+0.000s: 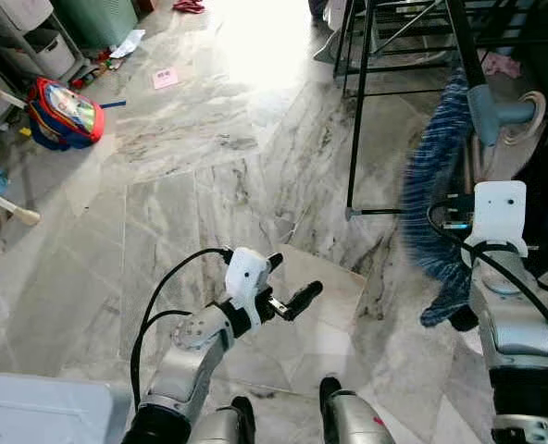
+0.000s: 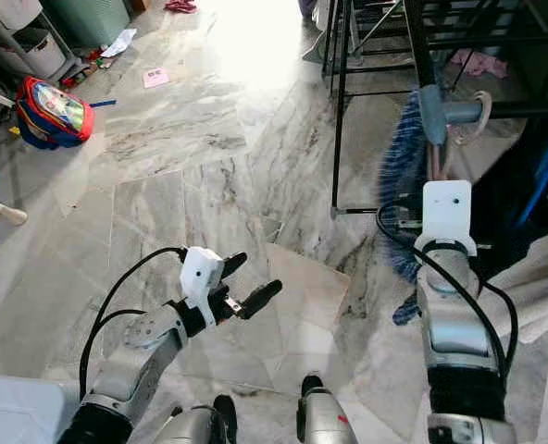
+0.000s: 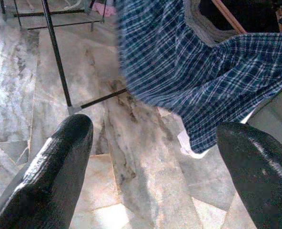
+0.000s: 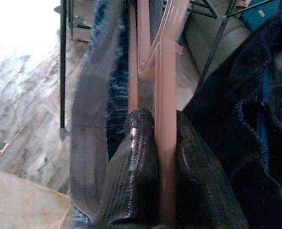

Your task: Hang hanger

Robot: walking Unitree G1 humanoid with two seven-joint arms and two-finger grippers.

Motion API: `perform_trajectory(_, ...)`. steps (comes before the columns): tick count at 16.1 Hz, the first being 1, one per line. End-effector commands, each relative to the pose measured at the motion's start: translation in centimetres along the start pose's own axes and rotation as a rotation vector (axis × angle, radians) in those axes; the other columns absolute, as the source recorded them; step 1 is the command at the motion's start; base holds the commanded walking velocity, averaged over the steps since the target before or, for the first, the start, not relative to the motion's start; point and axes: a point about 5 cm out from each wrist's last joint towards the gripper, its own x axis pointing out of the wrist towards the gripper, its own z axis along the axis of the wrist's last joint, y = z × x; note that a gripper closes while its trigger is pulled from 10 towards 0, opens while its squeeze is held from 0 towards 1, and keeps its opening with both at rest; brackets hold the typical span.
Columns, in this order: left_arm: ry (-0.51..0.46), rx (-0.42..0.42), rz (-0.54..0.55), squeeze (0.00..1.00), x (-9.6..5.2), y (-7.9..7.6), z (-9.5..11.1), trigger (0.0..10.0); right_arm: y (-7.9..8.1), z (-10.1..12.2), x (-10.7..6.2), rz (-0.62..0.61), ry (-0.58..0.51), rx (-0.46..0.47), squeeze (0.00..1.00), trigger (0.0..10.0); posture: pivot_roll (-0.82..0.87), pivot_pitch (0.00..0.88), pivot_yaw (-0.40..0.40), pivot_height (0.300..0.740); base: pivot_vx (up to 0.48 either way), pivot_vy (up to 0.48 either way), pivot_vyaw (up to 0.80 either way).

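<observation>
**Inspector A:** Right claw (image 4: 157, 157)?

**Inspector B:** Pinching a pink hanger (image 4: 165, 95), its two black fingers (image 4: 131, 167) pressed against the hanger's thin bars. In the head views the arm is raised at the right of the frame, beside the black drying rack (image 1: 359, 111).

**Inspector A:** What hangs on the hanger?

**Inspector B:** A blue checked shirt (image 1: 431, 203), draped down at centre right, its hem close to the marble floor (image 1: 209, 185). Dark clothing (image 4: 236, 119) hangs just beside it.

**Inspector A:** Left claw (image 1: 288, 282)?

**Inspector B:** Spread wide, holding nothing, at lower centre-left of the frame above the floor. Its wrist camera looks between both fingers (image 3: 50, 167) toward the shirt and a rack leg.

**Inspector A:** Other items?

**Inspector B:** A colourful backpack (image 1: 63, 113) on the floor, upper left; pink paper (image 1: 166, 78) further up.
</observation>
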Motion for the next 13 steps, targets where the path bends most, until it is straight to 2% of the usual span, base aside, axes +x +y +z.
perform_trajectory(1, 0.045, 0.004, 0.008, 0.0, -0.3, 0.1, -0.8, 10.0, 0.7, 0.1, -0.6, 0.043, -0.01, -0.008, 0.0, 0.0, -0.08, 0.31, 0.118, 0.74, 0.0, 0.0, 0.0)
perform_trajectory(4, 0.056, 0.011, 0.012, 0.0, -0.3, 0.2, -0.9, 10.0, 0.5, -0.2, -1.6, 0.092, -0.014, -0.027, 0.0, 0.0, -0.08, 0.307, 0.12, 0.74, 0.0, 0.0, 0.0)
perform_trajectory(7, 0.07, 0.018, 0.014, 0.0, -0.2, 0.3, -1.0, 10.0, -0.6, -1.2, -2.6, 0.103, 0.018, -0.097, 0.0, 0.0, -0.09, 0.306, 0.121, 0.74, 0.0, 0.0, 0.0)
perform_trajectory(9, 0.079, 0.025, 0.019, 0.0, -0.1, 0.4, -1.1, 10.0, -1.7, -1.9, -3.3, 0.088, 0.047, -0.111, 0.0, 10.0, -0.09, 0.305, 0.125, 0.74, 0.0, 0.0, 0.0)
perform_trajectory(11, 0.083, 0.027, 0.016, 0.0, 0.0, 0.4, -1.2, 10.0, -2.2, -2.2, -3.6, 0.076, 0.057, -0.114, 0.0, 10.0, -0.1, 0.305, 0.128, 0.74, 0.0, 0.0, 0.0)
perform_trajectory(12, 0.087, 0.028, 0.015, 0.0, 0.0, 0.4, -1.2, 10.0, -2.4, -2.3, -3.7, 0.069, 0.059, -0.115, 1.0, 10.0, -0.1, 0.304, 0.131, 0.74, 0.0, 0.0, 0.0)
perform_trajectory(13, 0.09, 0.031, 0.014, 0.0, 0.0, 0.4, -1.2, 10.0, -2.5, -2.3, -3.7, 0.065, 0.06, -0.126, 1.0, 10.0, -0.1, 0.304, 0.132, 0.74, 0.0, 0.0, 0.0)
